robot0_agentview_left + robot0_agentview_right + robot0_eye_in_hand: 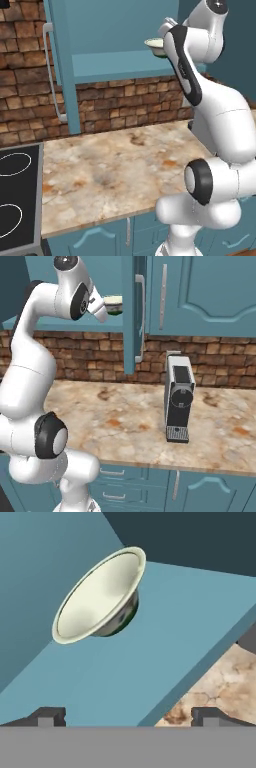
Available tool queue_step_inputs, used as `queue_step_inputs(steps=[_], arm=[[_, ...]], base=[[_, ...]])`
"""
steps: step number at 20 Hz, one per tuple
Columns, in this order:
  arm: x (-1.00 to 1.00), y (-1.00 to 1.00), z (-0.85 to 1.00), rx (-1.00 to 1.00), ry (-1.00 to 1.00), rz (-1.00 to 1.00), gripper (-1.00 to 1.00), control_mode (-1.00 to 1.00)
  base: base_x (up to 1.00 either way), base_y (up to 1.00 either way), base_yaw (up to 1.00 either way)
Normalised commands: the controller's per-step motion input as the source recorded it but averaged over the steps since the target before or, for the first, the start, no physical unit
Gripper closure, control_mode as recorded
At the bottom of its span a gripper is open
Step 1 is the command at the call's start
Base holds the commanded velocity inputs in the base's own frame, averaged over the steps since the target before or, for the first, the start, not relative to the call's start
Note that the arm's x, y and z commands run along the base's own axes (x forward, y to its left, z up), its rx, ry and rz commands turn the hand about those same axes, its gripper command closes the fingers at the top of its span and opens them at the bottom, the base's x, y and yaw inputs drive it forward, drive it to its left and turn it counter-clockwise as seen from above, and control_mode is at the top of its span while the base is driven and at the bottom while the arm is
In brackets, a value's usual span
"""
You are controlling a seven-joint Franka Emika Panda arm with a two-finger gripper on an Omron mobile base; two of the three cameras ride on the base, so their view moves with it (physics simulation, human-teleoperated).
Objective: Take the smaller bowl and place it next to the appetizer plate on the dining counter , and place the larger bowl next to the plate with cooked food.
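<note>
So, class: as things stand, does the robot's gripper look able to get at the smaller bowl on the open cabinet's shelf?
Probably yes. The gripper is open and faces the smaller bowl, which sits alone on the blue shelf with the cabinet door swung open. Nothing lies between the fingertips and the bowl.

We can read no text, label, brand, number or sign anywhere in these pictures. The coffee machine (178, 398) on the bench (130, 416) carries no lettering that we can make out, the cabinet doors (200, 291) are plain teal, and the stove top (17, 195) bears only white ring outlines, not characters. The smaller bowl (97, 597) on the shelf (150, 657) shows no marking either.
</note>
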Motion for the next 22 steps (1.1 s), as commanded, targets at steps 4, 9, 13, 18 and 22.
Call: queue_step_inputs(steps=[4,9,13,18,22], arm=[[1.00,-0.15,-0.06,0.00,0.07,0.00,-1.00,-1.00],[1.00,-0.04,0.00,0.00,0.05,0.00,-1.00,-1.00],[0.99,0.00,-0.01,0.00,0.01,0.00,-1.00,-1.00],[0.60,0.00,-0.02,0.00,0.02,0.00,1.00,-1.00],[-0.11,0.01,-0.12,-0.01,0.05,0.00,1.00,-1.00]], base=[[0.00,0.00,0.00],[0.00,0.00,0.00],[0.00,0.00,0.00],[0.00,0.00,0.00],[0.00,0.00,0.00]])
